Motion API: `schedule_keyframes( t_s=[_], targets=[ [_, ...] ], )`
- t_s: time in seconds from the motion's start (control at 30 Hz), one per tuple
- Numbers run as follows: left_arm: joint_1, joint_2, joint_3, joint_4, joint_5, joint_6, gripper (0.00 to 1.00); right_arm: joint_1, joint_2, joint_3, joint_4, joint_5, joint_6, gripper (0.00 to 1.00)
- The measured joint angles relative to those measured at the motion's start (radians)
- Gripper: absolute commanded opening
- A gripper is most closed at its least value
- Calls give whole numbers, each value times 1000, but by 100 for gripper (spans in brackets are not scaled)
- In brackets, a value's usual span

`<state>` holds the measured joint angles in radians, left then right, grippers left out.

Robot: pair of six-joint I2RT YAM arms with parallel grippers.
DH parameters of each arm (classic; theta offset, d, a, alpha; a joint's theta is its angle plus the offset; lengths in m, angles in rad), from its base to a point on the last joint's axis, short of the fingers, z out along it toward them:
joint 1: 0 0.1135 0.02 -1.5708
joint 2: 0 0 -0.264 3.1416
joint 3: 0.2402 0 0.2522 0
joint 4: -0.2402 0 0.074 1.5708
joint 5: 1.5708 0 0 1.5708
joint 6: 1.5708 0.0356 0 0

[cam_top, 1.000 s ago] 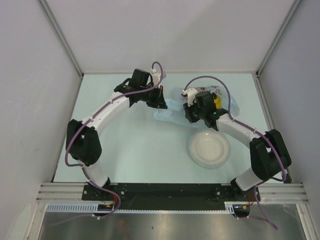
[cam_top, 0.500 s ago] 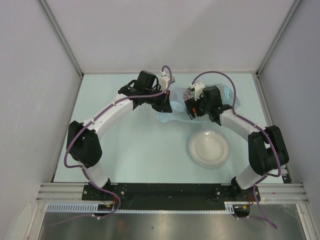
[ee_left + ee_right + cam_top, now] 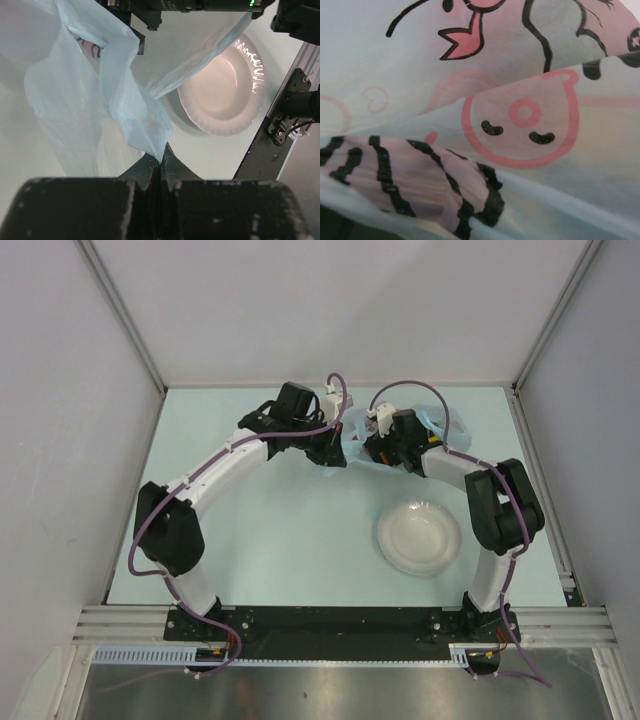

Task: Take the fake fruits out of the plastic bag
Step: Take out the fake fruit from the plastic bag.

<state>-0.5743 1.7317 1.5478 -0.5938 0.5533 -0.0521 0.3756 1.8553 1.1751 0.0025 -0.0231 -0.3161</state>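
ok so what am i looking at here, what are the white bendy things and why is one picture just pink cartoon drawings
These are two robot arms bolted at the near edge of a table. The overhead picture looks down on both: the left arm and the right arm reach to a light-blue plastic bag at the far side, with a white plate nearer. The other two pictures come from small cameras on the wrists. In the left wrist one, the dark fingers at the bottom are closed on a fold of the bag, and the plate shows beyond. The right wrist camera sits so close to the bag that it sees only the pink and black cartoon print; its own fingers don't show, so I can't say whether they are open.
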Motion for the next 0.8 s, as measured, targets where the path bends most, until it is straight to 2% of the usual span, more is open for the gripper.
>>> schedule_keyframes(
  t_s=[0.07,0.1,0.2,0.3,0.47,0.8],
  targets=[
    [0,0,0,0,0,0,2,0,27,20,3,-10,-8,68],
    [0,0,0,0,0,0,2,0,40,32,3,-13,-12,56],
    [0,0,0,0,0,0,2,2,59,55,12,-19,-28,42],
    [0,0,0,0,0,0,2,3,58,67,9,-24,-36,34],
    [0,0,0,0,0,1,2,2,-31,70,-96,-93,-25,28],
    [0,0,0,0,-2,15,3,-13,-510,105,-377,-320,9,27]
  ],
)
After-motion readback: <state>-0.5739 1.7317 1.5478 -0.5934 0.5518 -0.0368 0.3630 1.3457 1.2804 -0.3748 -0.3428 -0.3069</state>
